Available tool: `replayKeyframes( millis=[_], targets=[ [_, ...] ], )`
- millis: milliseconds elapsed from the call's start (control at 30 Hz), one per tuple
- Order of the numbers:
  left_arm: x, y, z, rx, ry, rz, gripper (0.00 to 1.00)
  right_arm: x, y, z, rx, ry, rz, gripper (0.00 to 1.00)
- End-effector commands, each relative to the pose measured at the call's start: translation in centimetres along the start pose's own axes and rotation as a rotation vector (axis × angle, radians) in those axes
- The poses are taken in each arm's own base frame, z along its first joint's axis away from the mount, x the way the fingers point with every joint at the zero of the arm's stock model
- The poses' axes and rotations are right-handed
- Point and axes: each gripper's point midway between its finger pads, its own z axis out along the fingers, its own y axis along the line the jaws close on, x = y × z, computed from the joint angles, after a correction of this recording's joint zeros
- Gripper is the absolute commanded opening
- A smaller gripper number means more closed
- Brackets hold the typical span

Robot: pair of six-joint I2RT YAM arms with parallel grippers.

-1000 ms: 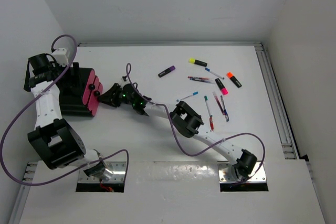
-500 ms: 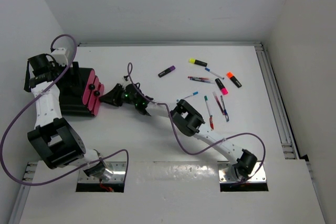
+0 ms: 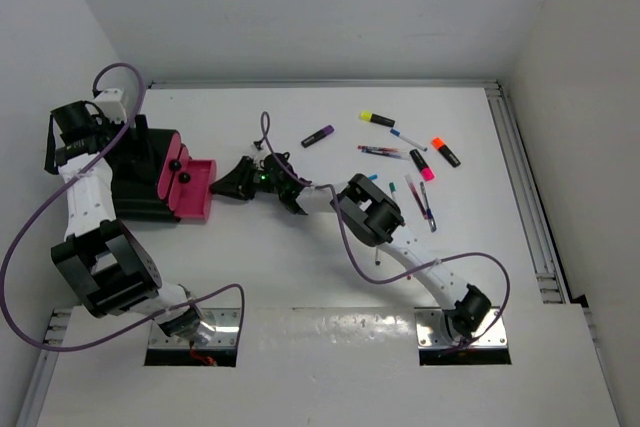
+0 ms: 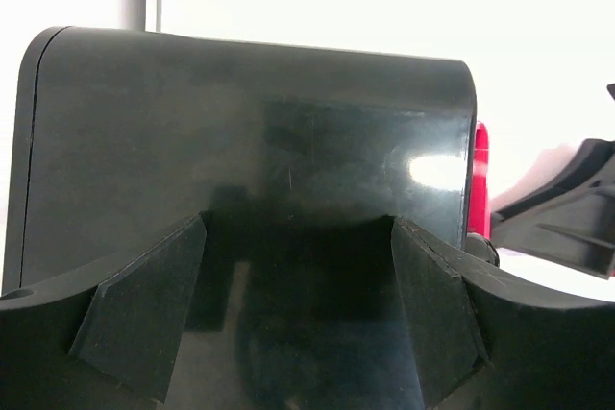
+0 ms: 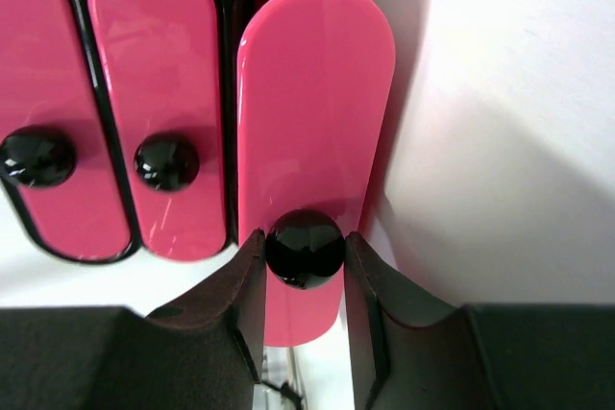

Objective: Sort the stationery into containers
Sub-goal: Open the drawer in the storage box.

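Right jaws: being pinched on the black knob (image 5: pixel 305 248) of a pink drawer (image 5: pixel 312 103).
Left jaws: being held spread, the black box (image 4: pixel 250 141) showing just ahead between them.
Pens (image 3: pixel 381 152): being carried loose by the worktop (image 3: pixel 300 257), well apart from both jaws.

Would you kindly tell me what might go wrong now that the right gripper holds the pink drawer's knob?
The right gripper pinches only the small round knob of the pink drawer, so it could slip off. The drawer stands well out of the black box; pulled further, it might drop free or drag the box, since the left gripper sits open at its back.
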Motion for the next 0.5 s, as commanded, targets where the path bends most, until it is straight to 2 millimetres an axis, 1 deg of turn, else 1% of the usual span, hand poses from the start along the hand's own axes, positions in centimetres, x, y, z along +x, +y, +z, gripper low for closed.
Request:
replayKeyframes(
  millis=[0, 167, 200, 233, 267, 300, 333, 467],
  targets=[
    [10.3, -2.7, 0.2, 0.090, 0.358, -0.187, 0.85, -1.0, -2.1, -2.2, 0.037, -0.009, 0.019, 0.00],
    [10.5, -2.9, 0.2, 0.097, 0.358, -0.183, 0.85, -0.2, -2.6, -3.5, 0.066, 0.015, 0.066, 0.00],
    [10.4, -2.9, 0.1, 0.096, 0.355, -0.180, 0.85, 0.0, -3.0, -3.9, 0.079, 0.017, 0.079, 0.00],
    [10.5, -2.8, 0.1, 0.094, 0.353, -0.181, 0.85, 0.0, -2.8, -4.0, 0.078, 0.019, 0.082, 0.00],
    [10.4, -2.9, 0.1, 0.095, 0.350, -0.178, 0.85, -0.2, -2.9, -4.3, 0.086, 0.016, 0.089, 0.00],
    [10.4, -2.9, 0.2, 0.095, 0.350, -0.180, 0.85, 0.1, -3.5, -4.6, 0.100, 0.020, 0.105, 0.00],
    [10.4, -3.0, 0.2, 0.101, 0.350, -0.180, 0.85, -0.1, -3.2, -4.7, 0.098, 0.018, 0.105, 0.00],
    [10.5, -3.2, 0.4, 0.115, 0.351, -0.191, 0.85, -0.4, -3.9, -5.7, 0.130, 0.019, 0.129, 0.00]
  ],
)
